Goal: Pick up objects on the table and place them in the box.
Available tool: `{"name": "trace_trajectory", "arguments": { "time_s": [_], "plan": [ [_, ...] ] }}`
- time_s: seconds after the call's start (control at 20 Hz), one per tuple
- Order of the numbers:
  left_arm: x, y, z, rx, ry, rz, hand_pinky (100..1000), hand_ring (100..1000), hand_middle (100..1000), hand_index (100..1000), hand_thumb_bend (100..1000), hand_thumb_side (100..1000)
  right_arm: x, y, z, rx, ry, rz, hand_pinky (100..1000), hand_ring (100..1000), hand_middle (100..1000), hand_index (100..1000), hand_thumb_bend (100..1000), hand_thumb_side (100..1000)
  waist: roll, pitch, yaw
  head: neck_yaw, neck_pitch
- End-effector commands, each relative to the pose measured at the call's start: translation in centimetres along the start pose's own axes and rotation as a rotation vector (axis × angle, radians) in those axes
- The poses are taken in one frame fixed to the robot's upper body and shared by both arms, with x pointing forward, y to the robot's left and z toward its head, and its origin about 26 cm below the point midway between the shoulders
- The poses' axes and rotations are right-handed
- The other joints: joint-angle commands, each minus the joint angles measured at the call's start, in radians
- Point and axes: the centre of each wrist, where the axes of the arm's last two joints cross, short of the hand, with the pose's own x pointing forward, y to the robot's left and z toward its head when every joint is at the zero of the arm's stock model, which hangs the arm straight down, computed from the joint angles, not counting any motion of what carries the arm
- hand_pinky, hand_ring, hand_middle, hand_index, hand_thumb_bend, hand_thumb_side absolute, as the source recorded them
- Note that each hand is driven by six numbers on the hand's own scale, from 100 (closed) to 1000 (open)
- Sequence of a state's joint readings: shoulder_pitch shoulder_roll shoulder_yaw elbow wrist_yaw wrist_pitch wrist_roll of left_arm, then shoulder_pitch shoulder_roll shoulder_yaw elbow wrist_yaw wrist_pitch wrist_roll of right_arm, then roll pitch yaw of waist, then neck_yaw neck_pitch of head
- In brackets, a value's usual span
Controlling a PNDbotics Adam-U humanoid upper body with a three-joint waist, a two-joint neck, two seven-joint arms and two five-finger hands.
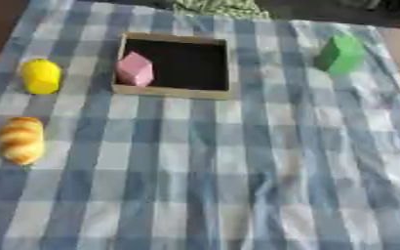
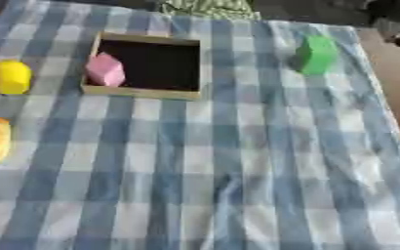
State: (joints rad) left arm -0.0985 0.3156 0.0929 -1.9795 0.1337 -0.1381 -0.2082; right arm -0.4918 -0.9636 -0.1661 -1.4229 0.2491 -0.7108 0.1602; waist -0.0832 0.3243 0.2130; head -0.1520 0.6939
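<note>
No hand or readable writing shows — pink block (image 1: 134, 69) in box (image 1: 176, 91), green block (image 1: 339, 54) apart.

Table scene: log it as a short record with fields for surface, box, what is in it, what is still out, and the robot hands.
surface: blue checked cloth
box: shallow wooden box, dark inside, far centre-left
in box: pink block, at its left side
out, left: yellow object; bread-like object nearer
out, right: green block
robot hands: none in view
</note>
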Motion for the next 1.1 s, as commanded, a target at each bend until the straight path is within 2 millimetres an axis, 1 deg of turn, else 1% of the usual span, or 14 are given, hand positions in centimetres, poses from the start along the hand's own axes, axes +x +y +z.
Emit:
{"name": "trace_trajectory", "arguments": {
  "time_s": [0.05, 0.15, 0.5, 0.55, 0.6, 0.65, 0.7, 0.9, 1.05, 1.1],
  "plan": [
    [0.66, 0.32, -0.18, 0.001, -0.018, -0.015, 1000, 824, 772, 831, 100, 561, -0.02, -1.58, -0.08, 0.002, -0.005, 0.042, 848, 943, 330, 812, 100, 199, -0.006, -0.02, -0.001, -0.001, -0.008],
    [0.67, 0.3, -0.2, 0.0, -0.019, -0.019, 1000, 824, 772, 831, 100, 560, -0.06, -1.51, -0.06, 0.009, -0.004, 0.042, 851, 949, 337, 817, 100, 198, -0.006, -0.019, -0.001, -0.002, -0.004],
    [0.69, 0.21, -0.3, -0.006, -0.028, -0.024, 1000, 825, 773, 831, 100, 559, -0.33, -1.29, -0.07, 0.052, 0.0, 0.053, 860, 964, 352, 824, 100, 198, -0.002, -0.011, 0.002, -0.012, 0.038],
    [0.69, 0.2, -0.32, -0.007, -0.029, -0.025, 1000, 825, 773, 831, 100, 558, -0.35, -1.22, -0.09, 0.057, 0.0, 0.052, 862, 966, 354, 825, 100, 175, 0.0, -0.008, 0.003, -0.013, 0.041],
    [0.7, 0.19, -0.33, -0.008, -0.03, -0.026, 1000, 825, 773, 831, 100, 558, -0.36, -1.19, -0.11, 0.062, -0.001, 0.053, 864, 968, 355, 825, 100, 198, 0.001, -0.006, 0.003, -0.014, 0.043],
    [0.7, 0.18, -0.34, -0.009, -0.032, -0.027, 1000, 825, 773, 831, 100, 557, -0.37, -1.16, -0.13, 0.066, 0.0, 0.054, 864, 969, 357, 826, 100, 181, 0.002, -0.003, 0.003, -0.015, 0.044],
    [0.71, 0.19, -0.35, -0.01, -0.033, -0.029, 1000, 825, 774, 831, 100, 557, -0.39, -1.16, -0.15, 0.07, 0.0, 0.055, 865, 971, 358, 827, 100, 198, 0.002, 0.0, 0.003, -0.015, 0.043],
    [0.73, 0.16, -0.42, -0.013, -0.036, -0.035, 1000, 826, 774, 831, 100, 556, -0.42, -1.28, -0.25, 0.084, -0.001, 0.065, 869, 981, 377, 836, 100, 200, 0.005, 0.01, 0.003, -0.016, 0.034],
    [0.74, 0.11, -0.47, -0.018, -0.038, -0.038, 1000, 826, 774, 832, 100, 555, -0.44, -1.41, -0.36, 0.097, -0.001, 0.076, 874, 992, 400, 847, 100, 202, 0.005, 0.014, 0.004, -0.016, 0.026],
    [0.74, 0.09, -0.48, -0.019, -0.039, -0.039, 1000, 827, 775, 832, 100, 555, -0.46, -1.43, -0.38, 0.107, 0.0, 0.082, 879, 1000, 425, 856, 100, 205, 0.006, 0.016, 0.004, -0.016, 0.022]
  ]
}}
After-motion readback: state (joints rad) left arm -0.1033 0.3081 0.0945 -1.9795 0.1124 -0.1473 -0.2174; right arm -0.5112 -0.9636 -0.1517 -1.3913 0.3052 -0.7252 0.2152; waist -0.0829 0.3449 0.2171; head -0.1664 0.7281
